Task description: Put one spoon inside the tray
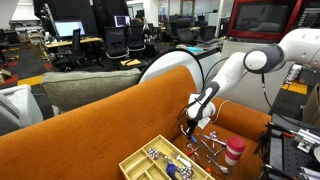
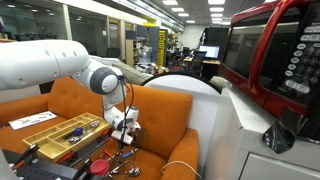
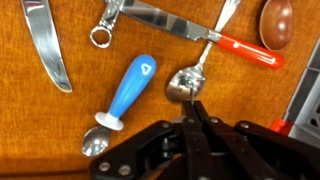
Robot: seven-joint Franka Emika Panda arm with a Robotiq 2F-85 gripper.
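One brown spoon [image 3: 278, 22] partly off-frame

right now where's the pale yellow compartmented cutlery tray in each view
Exterior view: the pale yellow compartmented cutlery tray lies at bottom centre, on the orange fabric couch.
Exterior view: the tray lies at lower left, on the couch seat.
Wrist view: not in it.
Shared landmark: the orange couch fabric shows in all three.

Blue spoon [image 3: 124, 95]: glossy plastic, shiny metal
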